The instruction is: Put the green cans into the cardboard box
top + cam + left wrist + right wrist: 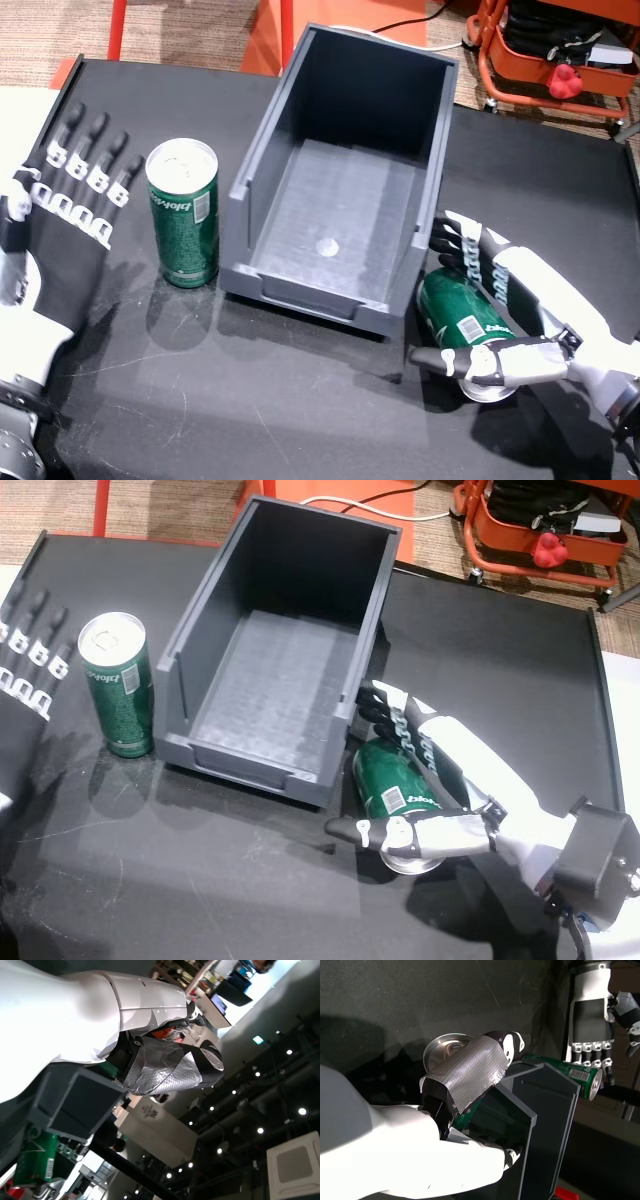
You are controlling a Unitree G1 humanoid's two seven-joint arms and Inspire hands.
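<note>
My left hand lies flat with its palm up, four fingers straight and side by side, pointing away from me, holding nothing; in both head views it sits at the left edge. My right hand reaches in from the lower right, forearm angled across. Its fingers curl over the far side of the can lying on its side, and my thumb presses along the near side, so the hand is wrapped around it.
</note>
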